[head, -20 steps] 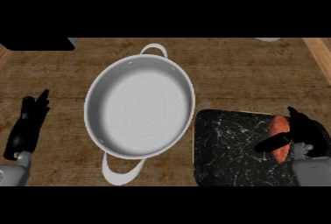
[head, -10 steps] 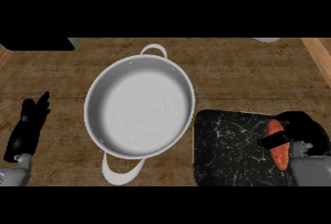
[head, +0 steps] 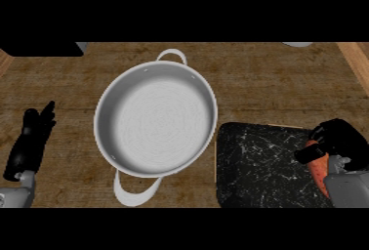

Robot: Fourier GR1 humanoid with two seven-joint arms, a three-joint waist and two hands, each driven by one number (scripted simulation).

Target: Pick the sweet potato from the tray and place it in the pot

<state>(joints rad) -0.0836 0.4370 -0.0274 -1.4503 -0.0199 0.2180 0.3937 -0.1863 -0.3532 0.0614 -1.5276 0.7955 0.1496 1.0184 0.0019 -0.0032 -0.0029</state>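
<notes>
A wide silver pot (head: pixel 156 124) with two white handles stands on the wooden counter, with nothing in it. To its right lies a black marbled tray (head: pixel 263 168). The orange sweet potato (head: pixel 319 171) lies at the tray's right side, mostly hidden under my right hand (head: pixel 337 140), whose fingers curl round its upper end. My left hand (head: pixel 31 138) rests open at the far left, fingers up, well away from the pot.
A dark object (head: pixel 39 49) sits at the counter's back left corner and a pale one (head: pixel 297 44) shows at the back right. Bare wood (head: pixel 274 83) runs behind the pot and tray.
My right hand has come down over the sweet potato and its fingers have curled round it, covering more of it. The left hand has hardly shifted.
</notes>
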